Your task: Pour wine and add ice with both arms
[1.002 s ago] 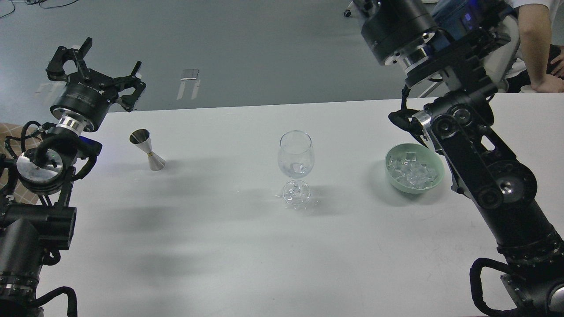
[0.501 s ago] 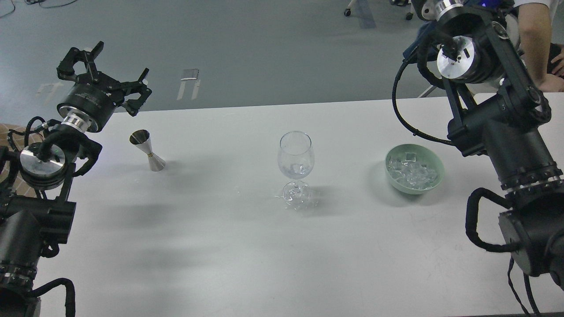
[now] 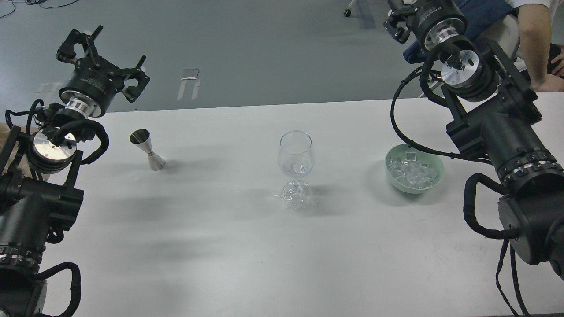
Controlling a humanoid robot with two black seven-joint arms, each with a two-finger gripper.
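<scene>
The right pincer (image 3: 398, 17) was cut off by the top edge, so I could not tell how its fingers stood. The left pincer (image 3: 103, 55) hung spread wide and empty beyond the desk's (image 3: 220, 246) far left edge, pointing up and away. The ice (image 3: 412, 171) lay heaped in a green bowl (image 3: 436, 178) at the right, with no clear long axis. A wine glass (image 3: 296, 163) stood upright mid-desk, empty. A metal jigger (image 3: 147, 149) stood at the left.

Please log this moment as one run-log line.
left gripper: open, raised, empty | right gripper: raised, state unclear | ice: in bowl | glass: upright
</scene>
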